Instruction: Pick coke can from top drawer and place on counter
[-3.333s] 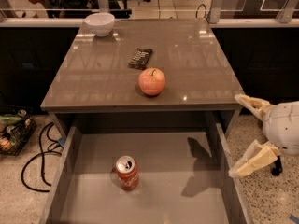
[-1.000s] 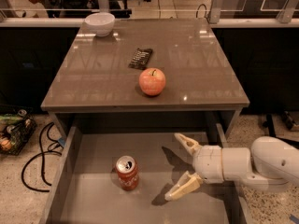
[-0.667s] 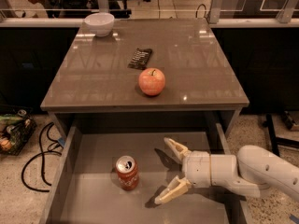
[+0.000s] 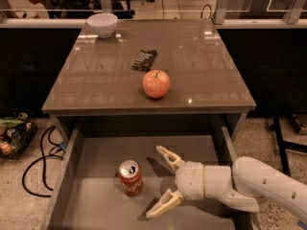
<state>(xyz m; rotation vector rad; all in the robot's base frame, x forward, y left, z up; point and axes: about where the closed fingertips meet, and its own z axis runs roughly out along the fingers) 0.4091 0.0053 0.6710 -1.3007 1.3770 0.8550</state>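
The red coke can [image 4: 131, 178] stands upright on the flat grey bottom of the open top drawer [image 4: 96, 205], left of centre. My gripper [image 4: 160, 182] is inside the drawer just right of the can, pointing left at it, with its two cream fingers spread wide; the can is still apart from them. The white arm reaches in from the right. The glossy grey-brown counter [image 4: 201, 75] lies above the drawer.
On the counter sit a red-orange apple [image 4: 156, 84] near the front, a dark snack bar [image 4: 144, 60] behind it and a white bowl [image 4: 102, 24] at the back left. Cables and a basket lie on the floor at left.
My gripper has moved from outside the drawer's right side into the drawer and leftward, closing in on the can. The can has not moved.
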